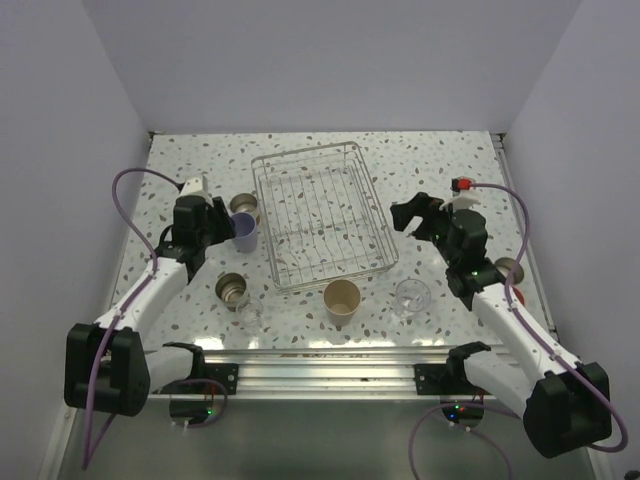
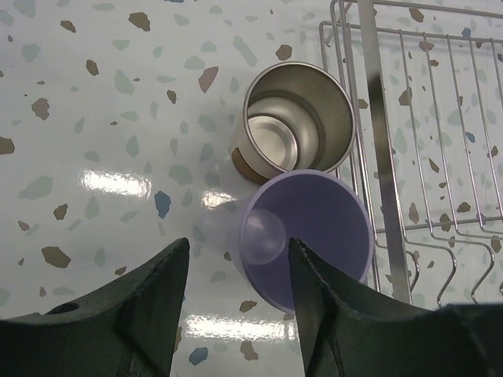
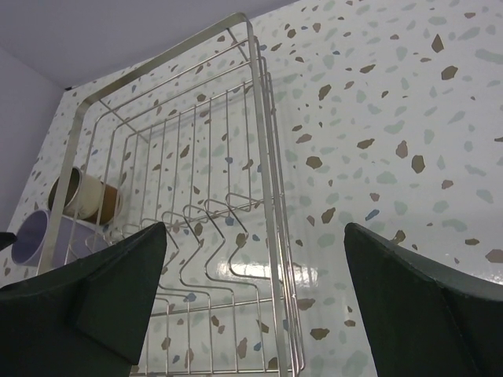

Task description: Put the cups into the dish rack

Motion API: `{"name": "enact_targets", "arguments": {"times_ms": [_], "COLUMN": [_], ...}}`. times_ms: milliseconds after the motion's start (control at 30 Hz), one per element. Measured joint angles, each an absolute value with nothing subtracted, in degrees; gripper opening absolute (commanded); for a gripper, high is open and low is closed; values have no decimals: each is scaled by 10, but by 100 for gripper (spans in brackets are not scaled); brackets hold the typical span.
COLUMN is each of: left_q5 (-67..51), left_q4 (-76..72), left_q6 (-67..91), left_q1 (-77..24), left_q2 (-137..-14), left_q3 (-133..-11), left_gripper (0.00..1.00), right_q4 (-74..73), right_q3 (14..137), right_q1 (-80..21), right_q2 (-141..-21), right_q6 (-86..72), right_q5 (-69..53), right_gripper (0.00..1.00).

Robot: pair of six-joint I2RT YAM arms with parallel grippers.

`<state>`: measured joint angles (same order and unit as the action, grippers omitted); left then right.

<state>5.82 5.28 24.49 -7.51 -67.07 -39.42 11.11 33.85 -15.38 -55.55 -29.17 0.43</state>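
The empty silver wire dish rack (image 1: 320,215) lies mid-table. My left gripper (image 1: 226,228) is open just left of the upright lavender cup (image 1: 245,232). In the left wrist view the lavender cup (image 2: 306,236) lies partly behind the right finger (image 2: 330,314), but most of it shows. A steel cup (image 2: 295,129) stands beyond it, touching it. My right gripper (image 1: 408,216) is open and empty above the rack's right rim (image 3: 263,196). A second steel cup (image 1: 232,290), a clear glass (image 1: 250,313), a beige tumbler (image 1: 342,300) and another clear glass (image 1: 412,297) stand in front of the rack.
A third steel cup (image 1: 510,268) stands by the right arm near the table's right edge, with something red (image 1: 517,297) mostly hidden behind the arm. White walls close off three sides. An aluminium rail (image 1: 330,365) runs along the near edge.
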Motion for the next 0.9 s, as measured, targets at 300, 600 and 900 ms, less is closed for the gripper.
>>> {"name": "enact_targets", "arguments": {"times_ms": [300, 600, 900], "left_q5": [51, 63, 91], "left_q4": [48, 63, 109], "left_q6": [246, 245, 256], "left_q1": [-75, -75, -75], "left_q2": [-739, -717, -544], "left_q3": [-394, -394, -408], "left_gripper": [6, 0, 0], "right_q4": [106, 101, 56], "right_q3": [339, 347, 388], "right_q1": [-154, -154, -154], "right_q2": [-575, -582, -577], "right_q6": [-291, -291, -294], "right_q5": [4, 3, -3], "right_gripper": [98, 98, 98]}}
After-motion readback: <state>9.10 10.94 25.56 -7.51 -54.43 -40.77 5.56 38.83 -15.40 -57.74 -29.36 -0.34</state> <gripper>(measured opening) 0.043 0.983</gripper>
